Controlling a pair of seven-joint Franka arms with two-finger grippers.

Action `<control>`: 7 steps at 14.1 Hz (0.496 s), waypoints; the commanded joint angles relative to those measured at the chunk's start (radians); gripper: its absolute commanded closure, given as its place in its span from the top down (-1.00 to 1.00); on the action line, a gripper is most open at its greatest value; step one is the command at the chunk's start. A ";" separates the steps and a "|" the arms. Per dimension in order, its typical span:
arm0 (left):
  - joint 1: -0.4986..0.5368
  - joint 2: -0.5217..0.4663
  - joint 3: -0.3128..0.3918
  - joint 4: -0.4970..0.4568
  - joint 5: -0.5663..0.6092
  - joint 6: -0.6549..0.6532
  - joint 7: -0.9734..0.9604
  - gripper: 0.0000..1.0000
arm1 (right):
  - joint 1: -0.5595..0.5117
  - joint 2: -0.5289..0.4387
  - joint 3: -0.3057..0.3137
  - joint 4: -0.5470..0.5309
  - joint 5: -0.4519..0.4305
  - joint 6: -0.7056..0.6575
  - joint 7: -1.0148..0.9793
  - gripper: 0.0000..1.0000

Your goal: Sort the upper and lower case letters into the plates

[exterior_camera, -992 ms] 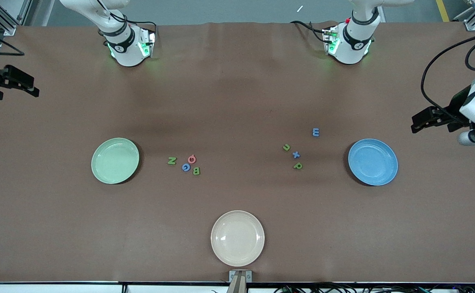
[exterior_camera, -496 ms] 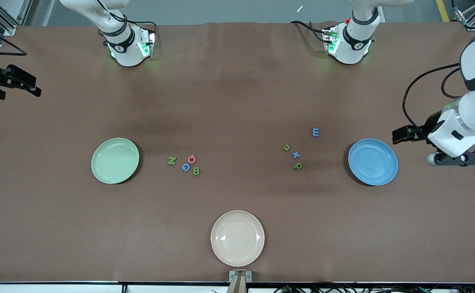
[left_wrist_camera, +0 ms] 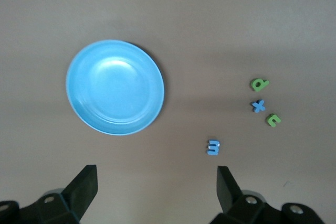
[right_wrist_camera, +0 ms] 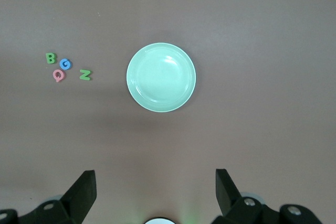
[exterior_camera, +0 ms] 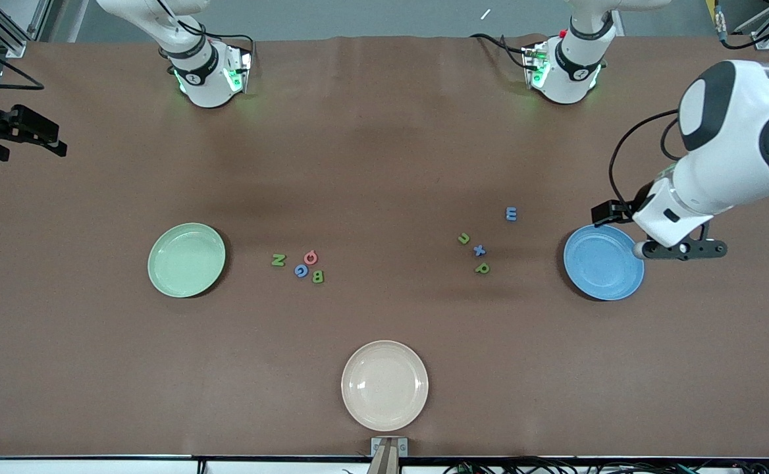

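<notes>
Fingers (left_wrist_camera: 84, 187) of the left gripper (left_wrist_camera: 155, 190) stand wide apart and hold nothing; you see them up over the table (exterior_camera: 384, 151) beside the blue plate (exterior_camera: 603, 262), toward the left arm's end. Those of the right gripper (right_wrist_camera: 155, 190) are likewise spread and empty, and that arm waits high at its own end of the table.

Largest first: the table wears a matte brown cover, faintly creased. Three round, shallow, glossy plates rest on it, all empty. You find the pale green plate (exterior_camera: 186, 259) toward the right arm's end, the blue one toward the left arm's end, and a cream-white plate (exterior_camera: 384, 385) between them, nearest the front camera.

Smallest: flat toy letters lying on the bare cover, none in a plate. Near the green plate lie a green N (exterior_camera: 278, 260), a red Q (exterior_camera: 311, 257), a blue G (exterior_camera: 301, 270) and a green B (exterior_camera: 317, 276), the last three close together. Near the blue plate lie a blue m (exterior_camera: 511, 214), a green n (exterior_camera: 464, 238), a blue x (exterior_camera: 480, 250) and a green letter (exterior_camera: 482, 268) you cannot read surely. Nothing stands between either group and its nearest plate.
</notes>
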 commanded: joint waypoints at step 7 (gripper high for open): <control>0.003 -0.087 -0.151 -0.369 -0.058 0.357 -0.200 0.98 | -0.009 0.008 0.003 0.007 -0.031 0.017 0.012 1.00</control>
